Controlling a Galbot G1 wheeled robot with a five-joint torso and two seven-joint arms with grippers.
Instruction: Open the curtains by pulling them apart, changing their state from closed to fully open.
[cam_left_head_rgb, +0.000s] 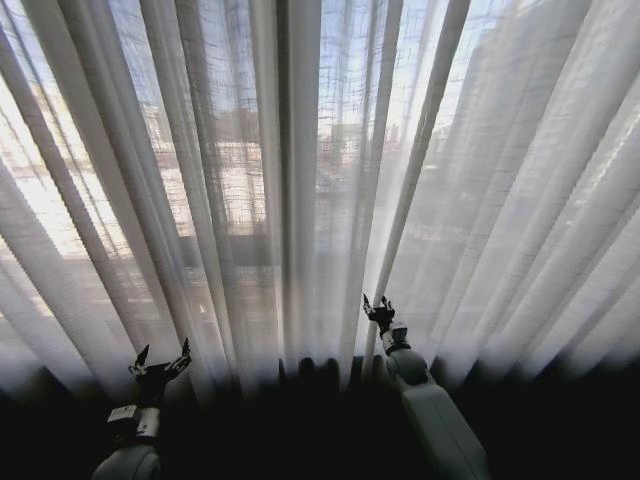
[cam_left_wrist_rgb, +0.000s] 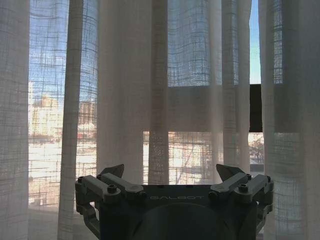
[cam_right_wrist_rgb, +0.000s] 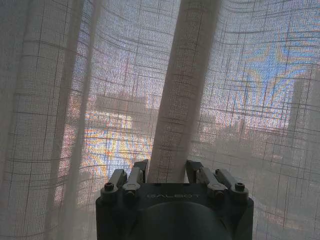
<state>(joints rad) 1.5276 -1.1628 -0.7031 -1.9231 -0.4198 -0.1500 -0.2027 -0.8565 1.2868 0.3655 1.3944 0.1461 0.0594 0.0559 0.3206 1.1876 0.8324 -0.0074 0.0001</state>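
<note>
The curtains (cam_left_head_rgb: 300, 200) hang closed across the whole window, sheer white with many vertical pleats. My right gripper (cam_left_head_rgb: 377, 305) is raised against the fabric near the middle. In the right wrist view one thick pleat (cam_right_wrist_rgb: 182, 90) runs down between the fingers (cam_right_wrist_rgb: 141, 169), and the right gripper (cam_right_wrist_rgb: 167, 167) is closing on it. My left gripper (cam_left_head_rgb: 162, 355) is lower and further left, just in front of the curtain. It stands open with its fingertips spread wide, and the left wrist view shows the left gripper (cam_left_wrist_rgb: 170, 172) holding nothing, with the fabric (cam_left_wrist_rgb: 125, 100) a short way beyond.
A dark window frame bar (cam_left_wrist_rgb: 255, 107) shows through a gap between the panels. City buildings lie beyond the glass. The bottom of the head view is a dark band (cam_left_head_rgb: 300, 440) below the curtain hem.
</note>
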